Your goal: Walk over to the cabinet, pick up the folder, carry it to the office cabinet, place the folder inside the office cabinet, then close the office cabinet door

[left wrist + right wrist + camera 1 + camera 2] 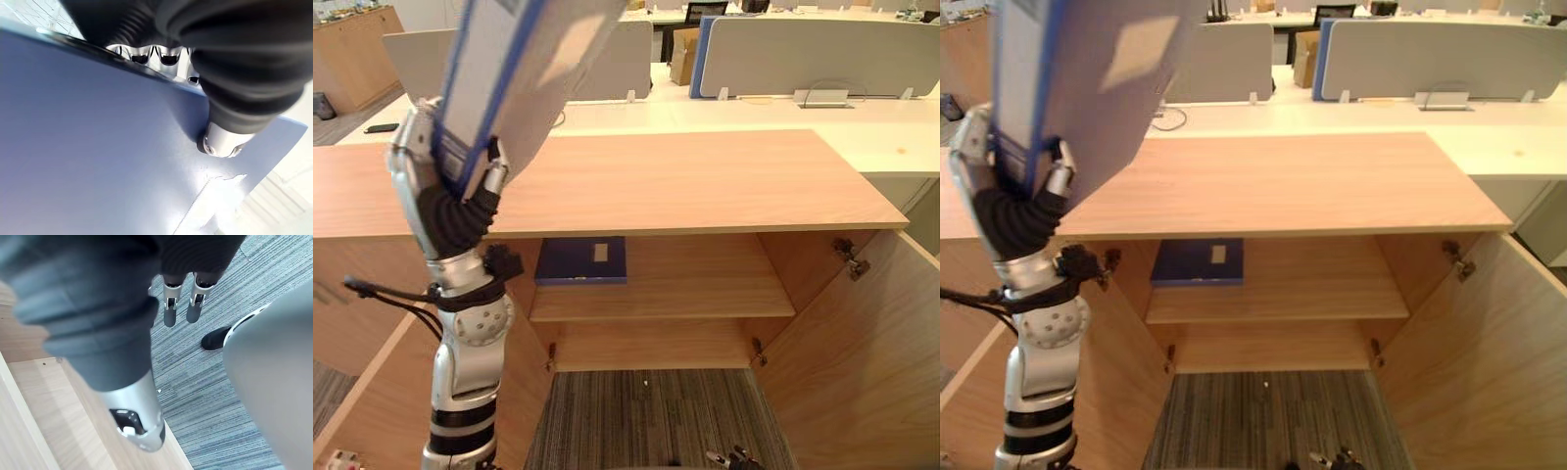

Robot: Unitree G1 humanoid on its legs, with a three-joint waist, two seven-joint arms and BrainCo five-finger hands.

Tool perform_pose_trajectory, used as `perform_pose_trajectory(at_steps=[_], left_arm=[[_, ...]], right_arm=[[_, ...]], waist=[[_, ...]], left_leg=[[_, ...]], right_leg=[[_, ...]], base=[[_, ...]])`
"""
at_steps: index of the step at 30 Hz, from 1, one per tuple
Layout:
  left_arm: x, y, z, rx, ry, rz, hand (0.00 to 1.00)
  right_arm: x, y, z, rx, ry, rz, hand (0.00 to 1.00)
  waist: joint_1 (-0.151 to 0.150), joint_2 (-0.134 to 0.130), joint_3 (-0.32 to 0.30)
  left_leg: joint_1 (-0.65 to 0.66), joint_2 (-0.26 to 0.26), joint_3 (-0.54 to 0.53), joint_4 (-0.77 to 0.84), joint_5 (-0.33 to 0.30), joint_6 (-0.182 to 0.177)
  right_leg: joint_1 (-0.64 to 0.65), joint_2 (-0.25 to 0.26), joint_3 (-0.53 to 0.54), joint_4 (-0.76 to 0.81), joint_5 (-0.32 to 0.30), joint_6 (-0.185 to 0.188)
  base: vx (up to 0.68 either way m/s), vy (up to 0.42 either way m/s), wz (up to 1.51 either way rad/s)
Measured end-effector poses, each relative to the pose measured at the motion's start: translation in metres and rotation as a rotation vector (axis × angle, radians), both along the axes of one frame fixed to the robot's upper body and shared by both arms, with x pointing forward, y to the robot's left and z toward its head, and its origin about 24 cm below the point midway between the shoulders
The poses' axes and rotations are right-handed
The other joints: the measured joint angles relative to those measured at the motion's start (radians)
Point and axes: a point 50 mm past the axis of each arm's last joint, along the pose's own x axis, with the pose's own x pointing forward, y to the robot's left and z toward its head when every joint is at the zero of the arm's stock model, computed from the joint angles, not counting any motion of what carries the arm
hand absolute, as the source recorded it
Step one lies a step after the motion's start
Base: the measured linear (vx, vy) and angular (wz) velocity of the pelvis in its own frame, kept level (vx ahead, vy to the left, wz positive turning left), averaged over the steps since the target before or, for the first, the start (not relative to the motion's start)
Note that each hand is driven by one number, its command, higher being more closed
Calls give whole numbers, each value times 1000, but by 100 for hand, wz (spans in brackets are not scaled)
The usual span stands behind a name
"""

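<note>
A blue folder is held high above the left front part of a wooden cabinet (685, 181). Its long axis runs steeply upward, leaning toward the cabinet's right side; its lower end is down at the hand, and its narrow blue-edged side faces the camera. The left hand (460, 211) is clamped on that lower end: the thumb (222, 139) presses one cover and the fingers (168, 55) curl over the edge from the other side.

Below the folder, the cabinet's flat top is bare wood. Both doors stand open, the left door (382, 401) and the right door (871, 352) swung out toward the camera, so the front is wide open. Inside, a shelf (705, 284) carries a second folder (580, 261), dark blue, lying flat at its left end; the rest of the shelf is free.

Striped grey carpet (646, 421) lies between the doors. The right hand (172, 308) hangs low over that carpet by the right door, fingers loosely straight and holding nothing.

Behind the cabinet runs a white worktop (862, 137) with grey partitions (803, 54).
</note>
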Motion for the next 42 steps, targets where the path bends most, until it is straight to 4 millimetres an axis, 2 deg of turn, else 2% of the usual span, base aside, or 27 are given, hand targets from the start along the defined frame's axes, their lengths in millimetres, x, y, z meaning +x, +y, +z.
perform_pose_trajectory(at_steps=[2,6,7,10,11,13,15,16,18,19,21,22,23,24,26,28,30,33,37,38,42], left_arm=[[-5,-1,3,-38,-24,-67,100],[-13,0,5,-193,-57,-347,100],[-14,5,1,-297,-52,-514,100],[-20,14,-5,-412,-67,-646,100],[-23,20,-11,-485,-70,-708,100],[-28,28,-18,-537,-64,-718,100],[-34,39,-27,-573,-40,-698,100],[-36,41,-29,-578,-34,-694,100],[-40,48,-34,-595,-20,-691,100],[-40,49,-34,-595,-18,-688,100],[-43,54,-35,-584,-18,-679,100],[-43,54,-35,-582,-17,-680,100],[-44,56,-35,-575,-12,-676,100],[-44,56,-36,-570,-3,-675,100],[-42,55,-36,-567,19,-683,100],[-40,52,-37,-559,41,-701,100],[-38,48,-38,-558,59,-725,100],[-33,40,-41,-543,99,-757,100],[-18,26,-56,-536,227,-786,100],[-13,20,-61,-536,276,-802,100],[-7,4,-67,-525,341,-867,100]], right_arm=[[-1,-1,0,-2,2,-5,0],[1,0,1,6,-13,-20,0],[6,2,4,17,-65,-37,0],[25,4,15,36,-207,-82,0],[45,7,32,59,-363,-127,0],[63,9,55,76,-528,-164,0],[87,3,94,77,-769,-202,0],[92,0,105,68,-824,-203,0],[113,-12,154,55,-1080,-216,0],[118,-16,167,43,-1146,-210,0],[133,-29,226,-15,-1419,-172,0],[134,-30,235,-24,-1459,-163,0],[139,-34,267,-63,-1602,-116,0],[143,-34,290,-84,-1704,-79,0],[148,-30,315,-109,-1821,-34,0],[151,-25,331,-95,-1899,-12,0],[154,-21,335,-81,-1921,0,0],[163,-6,345,-21,-1960,79,0],[178,31,371,101,-2052,269,0],[185,45,379,148,-2075,335,0],[208,72,383,219,-2033,455,0]], waist=[[3,1,-4],[6,2,-17],[6,2,-17],[-1,2,-17],[-3,3,-17],[-5,2,-17],[-8,1,-17],[-8,1,-17],[-6,0,-15],[-5,0,-15],[-2,0,-14],[-2,0,-14],[-2,0,-14],[-3,0,-14],[-4,0,-12],[-2,0,-8],[1,-1,-6],[4,0,0],[6,0,1],[7,0,2],[18,-1,2]], left_leg=[[-1,1,-1,-1,1,-1],[-11,3,0,-4,3,-4],[-10,3,2,-6,3,-4],[-7,4,10,-9,4,-4],[-1,4,17,-14,4,-4],[7,4,25,-21,4,-4],[7,4,27,-23,3,-4],[7,4,27,-23,3,-4],[7,4,31,-23,2,-4],[7,4,33,-23,1,-5],[8,6,45,-22,0,-6],[9,6,45,-22,-1,-7],[9,6,47,-20,-2,-8],[9,6,48,-17,-4,-9],[8,7,50,-12,-6,-10],[6,8,49,-8,-9,-9],[6,8,49,-8,-9,-9],[5,7,49,-7,-9,-8],[5,6,48,-7,-9,-8],[5,6,48,-7,-9,-8],[5,6,45,-8,-9,-8]], right_leg=[[0,1,0,0,0,0],[-13,3,0,0,0,-1],[-14,5,2,1,0,-1],[-15,7,8,1,0,-1],[-15,9,14,1,0,-1],[-14,13,21,1,0,-1],[-15,13,23,0,0,0],[-15,13,23,0,0,0],[-17,14,26,0,0,0],[-17,15,28,0,0,0],[-21,18,38,0,0,0],[-21,18,38,0,0,-1],[-22,20,41,0,0,-1],[-22,21,42,0,0,-1],[-22,22,43,0,0,-1],[-21,23,44,0,0,-1],[-21,22,43,0,0,-1],[-21,21,43,0,0,-1],[-21,21,42,0,1,-1],[-20,21,41,1,1,-1],[-18,20,38,1,1,0]], base=[[-48,-22,1],[-21,-12,0],[13,-3,-4],[9,-1,-7],[4,-1,-13],[-6,-6,-12],[-9,-6,-3],[0,0,0],[-31,-10,-4],[-22,-10,-10],[-26,-18,-12],[-23,-22,-9],[-17,-17,-6],[-17,-17,-6],[-11,-9,-2],[-42,-21,0],[-38,-12,1],[-39,-8,0],[-18,-6,0],[-30,-11,1],[-12,-3,2]])
